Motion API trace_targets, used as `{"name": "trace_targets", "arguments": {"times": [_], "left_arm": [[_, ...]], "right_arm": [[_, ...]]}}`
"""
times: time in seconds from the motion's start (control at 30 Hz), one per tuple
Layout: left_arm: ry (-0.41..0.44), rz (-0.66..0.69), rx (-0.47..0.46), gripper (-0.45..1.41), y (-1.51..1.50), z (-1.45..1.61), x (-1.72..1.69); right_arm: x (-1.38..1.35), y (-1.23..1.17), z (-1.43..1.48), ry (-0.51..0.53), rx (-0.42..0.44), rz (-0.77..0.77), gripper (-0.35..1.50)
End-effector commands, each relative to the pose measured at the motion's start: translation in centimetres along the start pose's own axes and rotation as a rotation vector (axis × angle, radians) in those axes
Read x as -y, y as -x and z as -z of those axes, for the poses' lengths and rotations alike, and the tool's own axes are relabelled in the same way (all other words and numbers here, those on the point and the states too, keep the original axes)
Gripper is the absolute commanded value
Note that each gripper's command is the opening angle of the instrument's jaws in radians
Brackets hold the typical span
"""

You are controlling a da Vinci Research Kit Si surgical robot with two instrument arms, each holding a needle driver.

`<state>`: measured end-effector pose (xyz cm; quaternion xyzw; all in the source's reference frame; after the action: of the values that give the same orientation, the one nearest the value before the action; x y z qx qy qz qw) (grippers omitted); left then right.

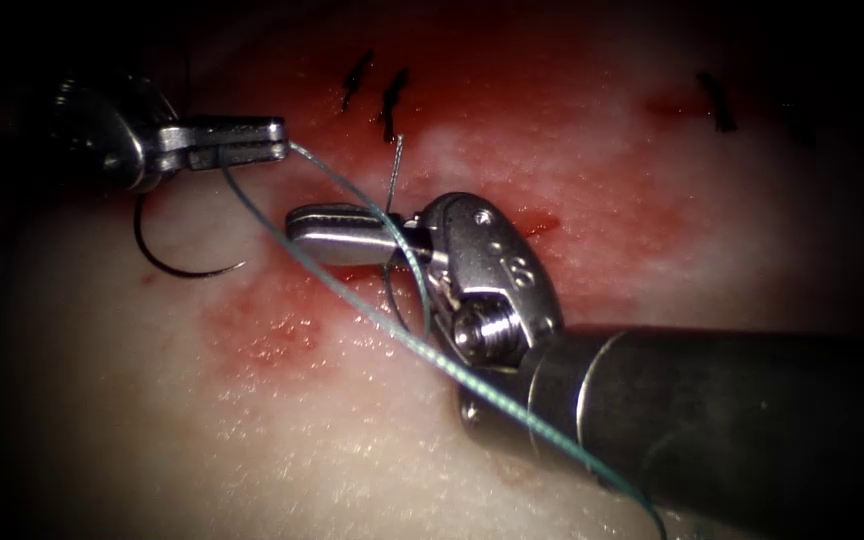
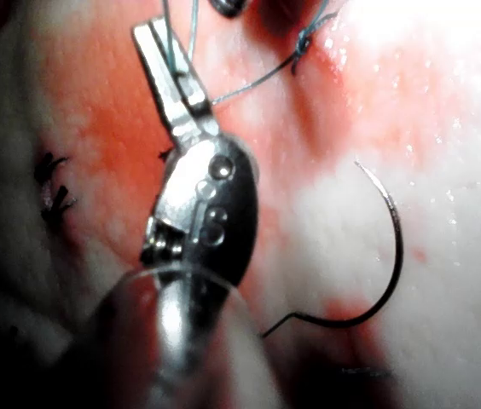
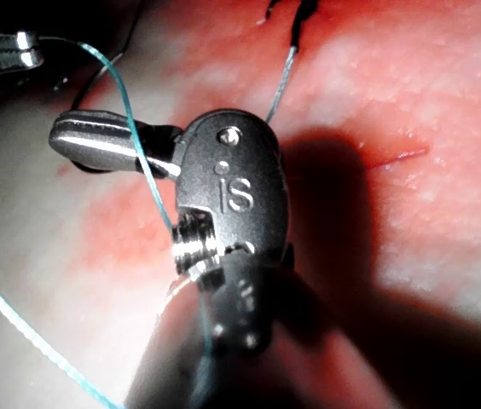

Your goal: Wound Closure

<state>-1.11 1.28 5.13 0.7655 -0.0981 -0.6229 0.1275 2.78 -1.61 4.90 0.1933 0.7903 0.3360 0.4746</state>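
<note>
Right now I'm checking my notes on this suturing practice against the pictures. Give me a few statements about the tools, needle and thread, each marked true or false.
1. The left tool has its jaws shut on the thread. True.
2. The needle is held by the right tool. False: neither tool holds it; it lies on the tissue left of the cut, below the left tool.
3. The thread is looped around the right tool. True: it curves over its jaws.
4. The tissue bears no stitches yet. False: dark stitches sit on the tissue beyond the right tool.
5. Red fluid stains the tissue. True.
</note>
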Motion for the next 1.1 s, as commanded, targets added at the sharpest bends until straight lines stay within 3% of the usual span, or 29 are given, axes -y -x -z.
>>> {"name": "trace_targets", "arguments": {"times": [0.03,0.33,0.43,0.53,0.7,0.83,1.03,1.1], "left_arm": [[-0.002,0.003,0.002,-0.45,0.12,-0.03,-0.02],[0.004,0.032,0.062,-0.45,0.31,0.0,-0.32],[0.005,0.042,0.07,-0.45,0.36,0.01,-0.42],[0.006,0.045,0.077,-0.45,0.4,0.01,-0.48],[-0.002,0.058,0.089,-0.45,0.44,-0.07,-0.56],[-0.008,0.058,0.104,-0.45,0.46,-0.21,-0.62],[0.004,0.05,0.118,-0.45,0.49,-0.43,-0.77],[0.015,0.049,0.13,-0.45,0.5,-0.47,-0.86]], "right_arm": [[-0.02,0.03,-0.01,0.001,0.0,-0.004,0.09],[-0.04,-0.14,0.01,0.027,-0.015,-0.018,0.26],[-0.04,-0.16,-0.02,0.03,-0.019,-0.021,0.44],[-0.03,-0.16,-0.05,0.029,-0.02,-0.022,0.74],[-0.04,-0.14,-0.09,0.026,-0.021,-0.019,1.03],[-0.06,-0.12,-0.11,0.011,-0.013,-0.006,1.04],[-0.12,-0.13,-0.11,-0.095,0.054,0.049,0.99],[-0.13,-0.14,-0.11,-0.052,0.084,0.068,0.94]]}}
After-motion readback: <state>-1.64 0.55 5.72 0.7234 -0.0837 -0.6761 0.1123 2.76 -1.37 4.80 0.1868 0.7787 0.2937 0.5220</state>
